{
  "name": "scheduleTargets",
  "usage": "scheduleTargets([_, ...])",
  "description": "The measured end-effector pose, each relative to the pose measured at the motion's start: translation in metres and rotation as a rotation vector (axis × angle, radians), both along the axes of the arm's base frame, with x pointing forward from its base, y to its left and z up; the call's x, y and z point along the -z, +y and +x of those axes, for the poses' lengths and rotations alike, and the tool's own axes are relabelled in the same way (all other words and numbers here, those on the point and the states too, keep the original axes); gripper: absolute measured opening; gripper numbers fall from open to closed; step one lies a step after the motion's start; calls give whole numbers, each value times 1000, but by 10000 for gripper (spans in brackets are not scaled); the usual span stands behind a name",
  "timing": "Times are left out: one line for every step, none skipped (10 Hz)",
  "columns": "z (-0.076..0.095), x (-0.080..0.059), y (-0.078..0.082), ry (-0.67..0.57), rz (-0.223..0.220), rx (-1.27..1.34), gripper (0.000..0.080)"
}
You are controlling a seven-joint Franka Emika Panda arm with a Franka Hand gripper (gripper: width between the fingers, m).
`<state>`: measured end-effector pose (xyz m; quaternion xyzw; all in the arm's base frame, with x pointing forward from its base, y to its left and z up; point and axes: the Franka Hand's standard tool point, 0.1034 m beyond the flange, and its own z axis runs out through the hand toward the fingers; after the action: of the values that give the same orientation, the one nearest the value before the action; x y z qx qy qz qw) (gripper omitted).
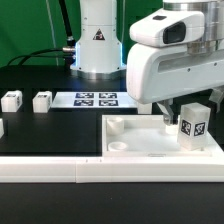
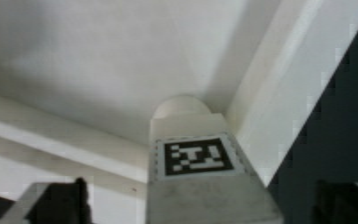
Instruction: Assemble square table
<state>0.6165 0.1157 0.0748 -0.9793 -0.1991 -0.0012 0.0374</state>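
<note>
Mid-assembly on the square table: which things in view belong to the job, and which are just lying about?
Job: square table slab; tagged leg at its corner; loose leg; second loose leg, both on the black table.
Lying about: marker board; long white rail.

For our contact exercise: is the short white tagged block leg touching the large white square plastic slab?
Touching. The exterior view shows the leg standing upright on the slab, no gap beneath.
</note>
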Motion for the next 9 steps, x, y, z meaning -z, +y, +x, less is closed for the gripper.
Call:
scheduleTargets([0,0,0,0,0,1,448])
scheduleTargets([0,0,0,0,0,1,286])
scheduleTargets([0,0,-1,-1,0,2,286])
scheduleTargets([0,0,-1,0,0,7,290])
scheduleTargets([0,0,-1,1,0,22,290])
scheduleTargets([1,0,-2,0,3,29,290])
scheduleTargets([2,0,-5,-4,4,43,290])
scheduleTargets([2,0,-5,-9,7,146,290])
scheduleTargets([1,1,-4,-15,14,279,290])
